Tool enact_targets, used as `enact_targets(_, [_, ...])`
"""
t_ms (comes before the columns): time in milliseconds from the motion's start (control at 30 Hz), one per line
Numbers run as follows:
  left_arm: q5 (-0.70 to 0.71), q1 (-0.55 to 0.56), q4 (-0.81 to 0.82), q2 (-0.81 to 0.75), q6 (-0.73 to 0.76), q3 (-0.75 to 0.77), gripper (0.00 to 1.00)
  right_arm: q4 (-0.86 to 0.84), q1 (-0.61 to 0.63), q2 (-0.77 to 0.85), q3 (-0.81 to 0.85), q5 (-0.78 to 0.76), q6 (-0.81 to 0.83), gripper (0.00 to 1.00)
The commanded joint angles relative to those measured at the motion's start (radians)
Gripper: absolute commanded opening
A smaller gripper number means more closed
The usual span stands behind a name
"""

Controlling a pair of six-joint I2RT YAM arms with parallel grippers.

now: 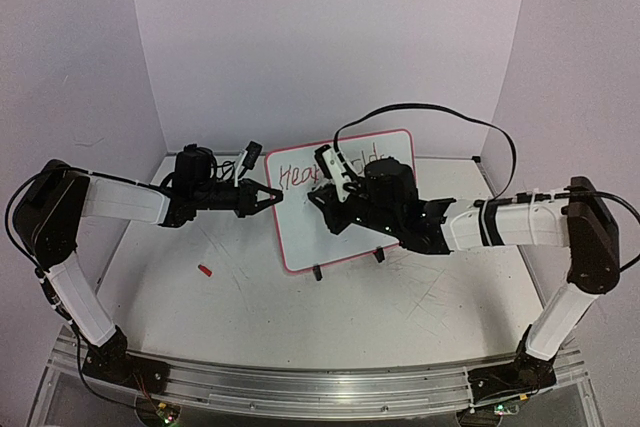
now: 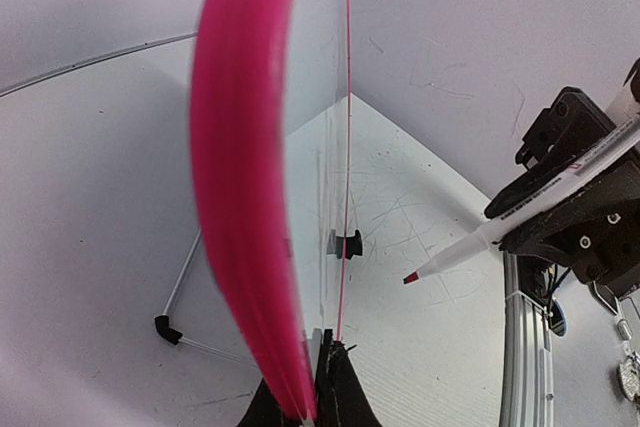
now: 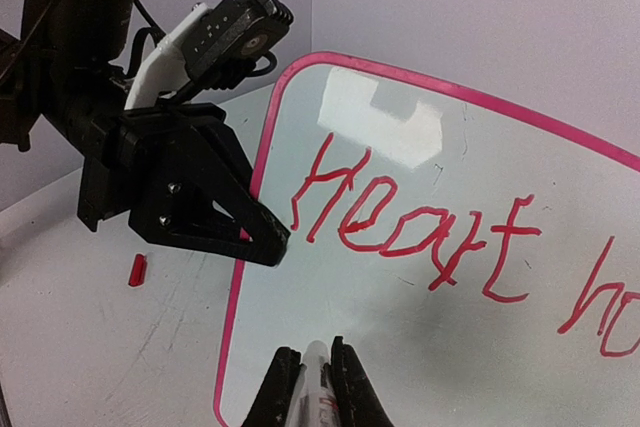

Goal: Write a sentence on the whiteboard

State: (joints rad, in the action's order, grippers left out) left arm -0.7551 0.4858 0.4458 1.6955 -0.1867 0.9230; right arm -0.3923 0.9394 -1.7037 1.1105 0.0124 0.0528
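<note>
Jaws of the right gripper (image 3: 315,355) are shown closed on a white-barrelled marker (image 2: 500,232), whose red tip is held just off the writing face and is not touching it. The left gripper (image 1: 266,197) is clamped shut on the left rim of the whiteboard (image 1: 330,237). The board is stood on the table (image 1: 250,307) between the two arms, on black clip feet (image 1: 317,272).

Progress: "Heart" is written in red along the top, and a second word beginning "ho" is started. Its ending is partly covered by the right gripper in the overhead view and cannot be read with certainty. The sentence is judged part-written, with most of the face below left blank.

Count: one whiteboard, one marker, one red cap (image 1: 205,270) lying loose on the table, two clip feet, two grippers, two words begun.
</note>
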Motion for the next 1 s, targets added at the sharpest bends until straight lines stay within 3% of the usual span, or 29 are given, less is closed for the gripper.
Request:
enact_targets(0, [0.189,-0.015,-0.025,-0.016,0.123,-0.011,0.00,-0.047,0.009,-0.031,0.057,-0.001,0.004,0.00])
enact_targets(533, [0.180,-0.015,-0.029,-0.003,0.130,-0.004,0.00,-0.104,0.046,-0.124,0.091,-0.012,0.026,0.00])
enact_targets(967, [0.178,-0.015,-0.030,0.000,0.133,-0.002,0.00,-0.105,0.048,-0.169,0.150,-0.132,0.045,0.00])
